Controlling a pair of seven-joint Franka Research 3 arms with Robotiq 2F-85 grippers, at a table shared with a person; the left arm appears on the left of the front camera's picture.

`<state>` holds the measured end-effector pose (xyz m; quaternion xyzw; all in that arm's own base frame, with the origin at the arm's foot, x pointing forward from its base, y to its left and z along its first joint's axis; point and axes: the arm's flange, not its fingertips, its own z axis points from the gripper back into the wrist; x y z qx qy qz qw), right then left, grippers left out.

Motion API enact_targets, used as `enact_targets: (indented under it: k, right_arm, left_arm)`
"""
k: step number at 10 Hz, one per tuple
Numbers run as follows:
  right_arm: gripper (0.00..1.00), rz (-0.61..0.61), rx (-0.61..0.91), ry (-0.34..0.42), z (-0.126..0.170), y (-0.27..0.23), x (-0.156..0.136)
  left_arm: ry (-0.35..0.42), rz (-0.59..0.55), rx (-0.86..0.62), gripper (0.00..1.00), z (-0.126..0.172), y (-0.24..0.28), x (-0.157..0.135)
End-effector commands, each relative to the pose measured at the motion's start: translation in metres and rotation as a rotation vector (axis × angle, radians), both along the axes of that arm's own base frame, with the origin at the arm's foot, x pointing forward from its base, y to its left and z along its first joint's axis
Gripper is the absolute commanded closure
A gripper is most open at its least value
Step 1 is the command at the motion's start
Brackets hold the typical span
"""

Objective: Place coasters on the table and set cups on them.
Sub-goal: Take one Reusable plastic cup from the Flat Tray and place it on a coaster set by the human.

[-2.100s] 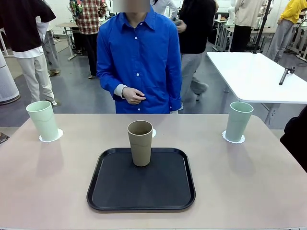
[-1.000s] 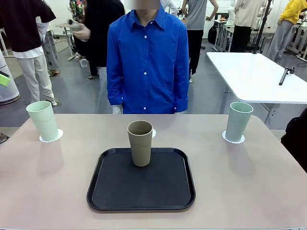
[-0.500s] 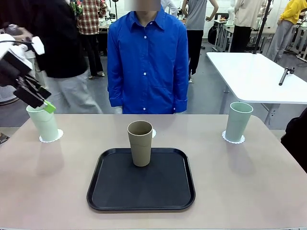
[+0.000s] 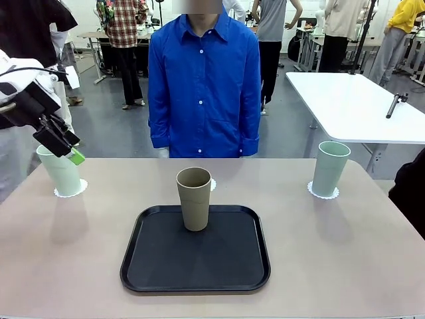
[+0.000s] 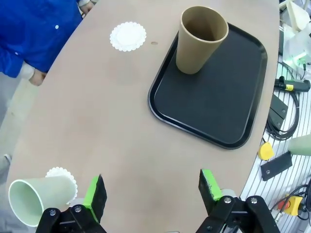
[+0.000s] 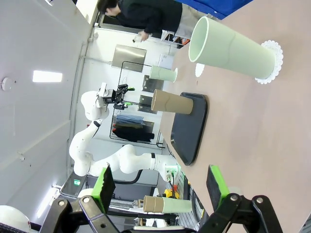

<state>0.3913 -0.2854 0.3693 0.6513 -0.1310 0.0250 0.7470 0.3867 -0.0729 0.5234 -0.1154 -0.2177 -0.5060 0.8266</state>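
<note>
A tan cup (image 4: 194,198) stands upright on the black tray (image 4: 196,266), and an empty coaster (image 4: 212,185) lies on the table (image 4: 319,252) just behind it. At far left a mint cup (image 4: 61,169) stands on a coaster (image 4: 70,191); another mint cup (image 4: 331,167) stands on a coaster (image 4: 323,193) at far right. My left gripper (image 4: 66,149) hangs open above the left cup's rim, touching nothing. In the left wrist view the open gripper (image 5: 151,191) looks down on the tan cup (image 5: 199,39), the empty coaster (image 5: 128,36) and the mint cup (image 5: 34,196). My right gripper (image 6: 160,182) is open, facing its mint cup (image 6: 228,51).
A person in a blue shirt (image 4: 202,80) stands at the table's far edge, arms down. A white table (image 4: 358,106) stands behind on the right. Broad bare tabletop lies on both sides of the tray (image 5: 218,92).
My left arm has come in from the left and now hangs, open, a little farther right over the left mint cup. The person has lowered both hands. The cups have not moved.
</note>
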Motion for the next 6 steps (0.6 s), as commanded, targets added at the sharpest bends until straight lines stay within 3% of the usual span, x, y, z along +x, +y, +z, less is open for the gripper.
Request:
enact_targets:
  k: [1,6]
  right_arm:
    - [0.0,0.005,0.003,0.004,0.0009,0.0009,-0.0005]
    - [0.0,0.005,0.003,0.004,0.0009,0.0009,-0.0005]
  left_arm:
    - [-0.015,0.006,0.011,0.0,0.0017,-0.0005,-0.006]
    - [-0.015,0.006,0.011,0.0,0.0017,-0.0005,-0.006]
